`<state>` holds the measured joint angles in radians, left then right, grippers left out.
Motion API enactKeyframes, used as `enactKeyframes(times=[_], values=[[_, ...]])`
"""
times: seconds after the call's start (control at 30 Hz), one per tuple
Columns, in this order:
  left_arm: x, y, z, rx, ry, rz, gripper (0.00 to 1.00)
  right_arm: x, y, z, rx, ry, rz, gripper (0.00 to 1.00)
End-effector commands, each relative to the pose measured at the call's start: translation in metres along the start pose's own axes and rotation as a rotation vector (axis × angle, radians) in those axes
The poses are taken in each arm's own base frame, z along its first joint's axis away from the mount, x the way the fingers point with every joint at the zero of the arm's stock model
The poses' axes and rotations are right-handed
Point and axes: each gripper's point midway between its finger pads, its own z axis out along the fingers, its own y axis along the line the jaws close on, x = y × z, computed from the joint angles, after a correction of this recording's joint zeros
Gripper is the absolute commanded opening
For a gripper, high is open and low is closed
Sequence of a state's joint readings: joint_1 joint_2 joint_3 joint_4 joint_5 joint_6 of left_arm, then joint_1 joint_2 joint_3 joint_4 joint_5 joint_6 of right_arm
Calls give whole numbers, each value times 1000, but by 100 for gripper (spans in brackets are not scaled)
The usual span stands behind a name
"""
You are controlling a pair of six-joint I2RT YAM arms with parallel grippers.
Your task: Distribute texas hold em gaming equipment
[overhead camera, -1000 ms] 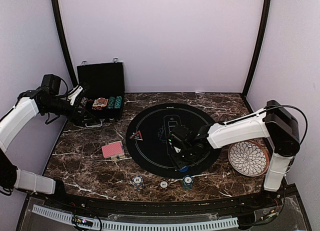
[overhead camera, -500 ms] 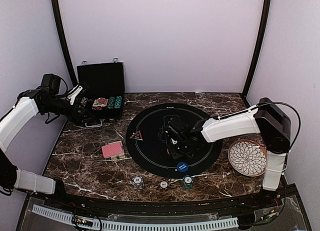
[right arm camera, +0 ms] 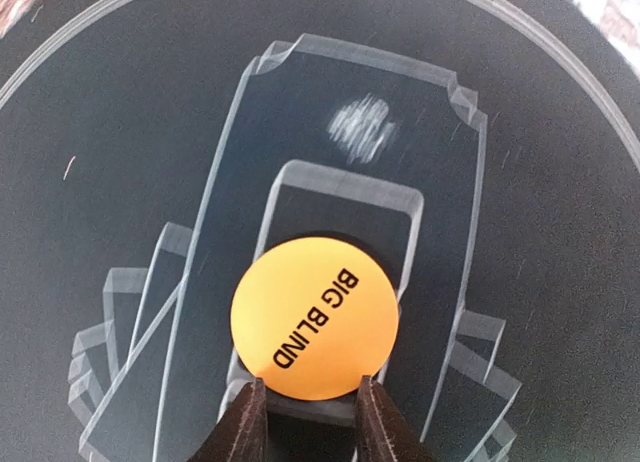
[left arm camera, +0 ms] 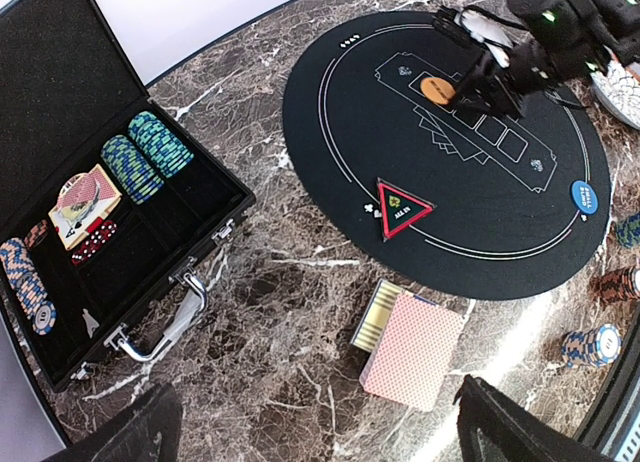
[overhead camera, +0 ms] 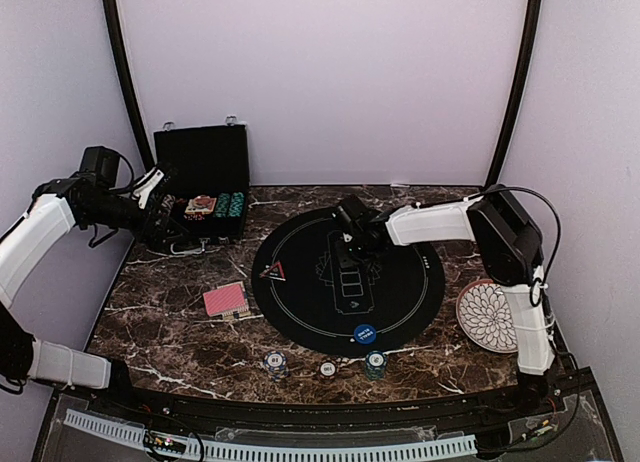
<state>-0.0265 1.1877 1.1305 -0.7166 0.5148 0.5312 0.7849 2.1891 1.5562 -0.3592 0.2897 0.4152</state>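
Note:
My right gripper (overhead camera: 350, 237) is over the far part of the black round mat (overhead camera: 400, 292). In the right wrist view its fingertips (right arm camera: 245, 422) pinch the near edge of an orange "BIG BLIND" disc (right arm camera: 315, 317) on a printed card box. A blue disc (overhead camera: 365, 333) lies on the mat's near edge. A red-edged triangle marker (overhead camera: 272, 272) sits at the mat's left rim. A red-backed card deck (overhead camera: 226, 300) lies left of the mat. Three chip stacks (overhead camera: 328, 369) stand in a row near the front. My left gripper (left arm camera: 320, 427) is open and empty above the marble beside the case.
An open black case (overhead camera: 205, 172) at the back left holds teal chip rows (left arm camera: 145, 157), cards and dice. A white petal-patterned plate (overhead camera: 495, 317) sits right of the mat. Walls close in at the back and both sides.
My right gripper moved from the mat's near edge, by the blue disc, to the far part of the mat. The blue disc stayed put. The left arm has not moved.

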Motion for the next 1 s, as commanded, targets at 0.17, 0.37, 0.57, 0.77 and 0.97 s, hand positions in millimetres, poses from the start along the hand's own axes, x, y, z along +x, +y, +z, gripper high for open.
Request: enactKeyframes(times=[0.17,0.37,0.57,0.77,0.97], values=[[-11,-9,-18,0,-25,31,99,-42,-17,30,39,-40,-3,30],[-13,-7,-18,-1,-29,31,99,-56,-25,40,44,-46,-5,30],[-15,-8,-16,11,-31,26,99,-70,-26,39,34,-60,-42,36],[-12,-3,-8,8,-21,11,99,-70,-14,-10,-13,-101,-95,62],[-13,-5,-8,22,-29,12,99,-33,10,-75,-78,-103,-151,78]])
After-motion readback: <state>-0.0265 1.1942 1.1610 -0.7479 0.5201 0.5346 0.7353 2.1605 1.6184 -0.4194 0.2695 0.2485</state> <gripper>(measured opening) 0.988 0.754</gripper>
